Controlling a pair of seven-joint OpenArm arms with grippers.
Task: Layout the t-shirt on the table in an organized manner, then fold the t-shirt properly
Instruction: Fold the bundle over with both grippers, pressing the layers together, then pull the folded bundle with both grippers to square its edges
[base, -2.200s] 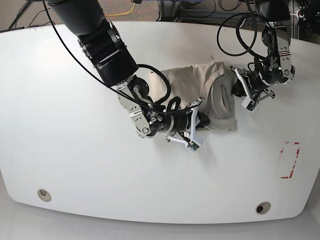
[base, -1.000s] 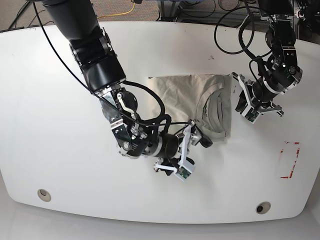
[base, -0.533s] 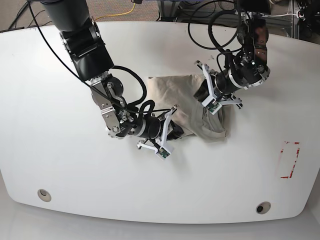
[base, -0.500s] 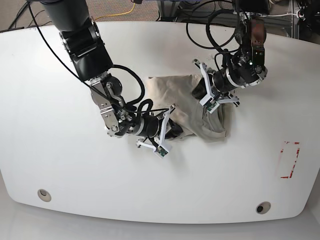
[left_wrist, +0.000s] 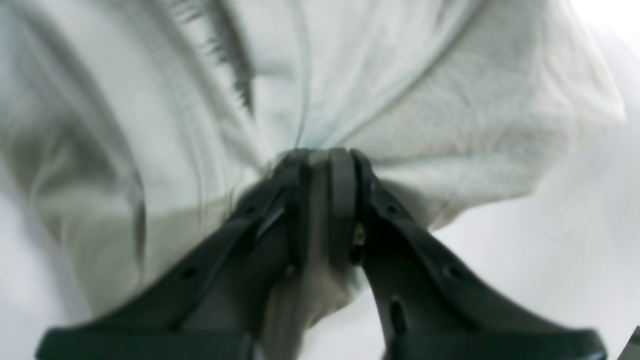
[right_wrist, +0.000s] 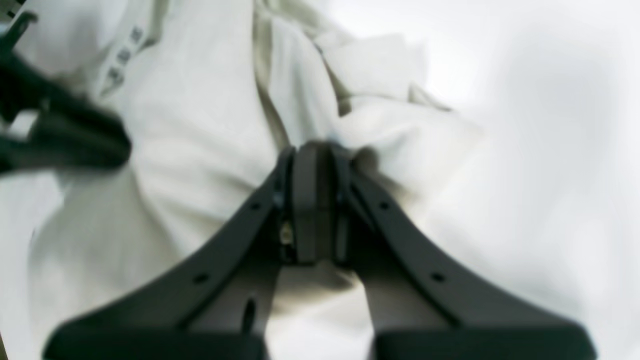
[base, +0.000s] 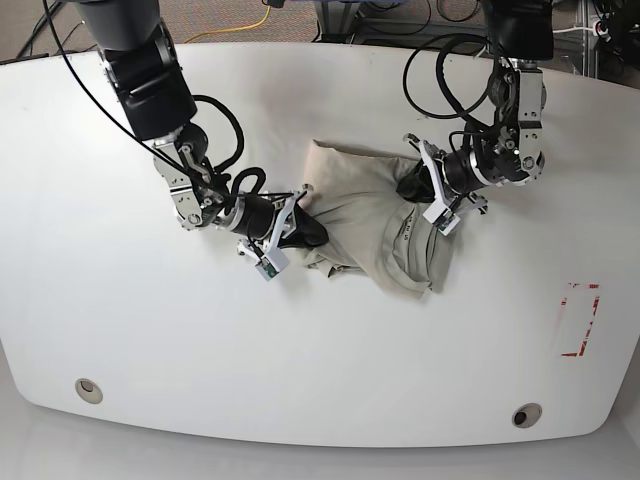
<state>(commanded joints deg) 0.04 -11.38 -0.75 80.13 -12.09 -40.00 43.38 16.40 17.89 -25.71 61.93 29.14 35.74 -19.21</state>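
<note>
Beige cotton, unprinted: the shirt (base: 370, 215) lies bunched near the middle of the table (base: 120, 330), toward its far side, heavily creased, with the collar opening turned to the near right; a small label shows inside the collar in the base view, and a strip of dark marks runs along a seam in the right wrist view, but no writing can be read on either — both are too blurred.

Left gripper (left_wrist: 325, 165): jaws pressed together on a pinch of cloth, with folds radiating from the grip; in the base view it sits at the shirt's right edge, beside the collar (base: 418, 190).

Right gripper (right_wrist: 312, 160): jaws likewise clenched on a fold of fabric; in the base view it holds the shirt's left edge (base: 303, 232), low to the tabletop.

Between the two grips the cloth is drawn into a rough wedge; a rounded corner stands up at the far left, and a loose flap hangs down toward the near side; no sleeve can be told apart with certainty.

Table surface: white, glossy; two round grommets near the front edge (base: 88, 389) (base: 526, 415); a red tape rectangle (base: 578, 320) at the right, well apart from the shirt; a few dark specks at the far side.
</note>
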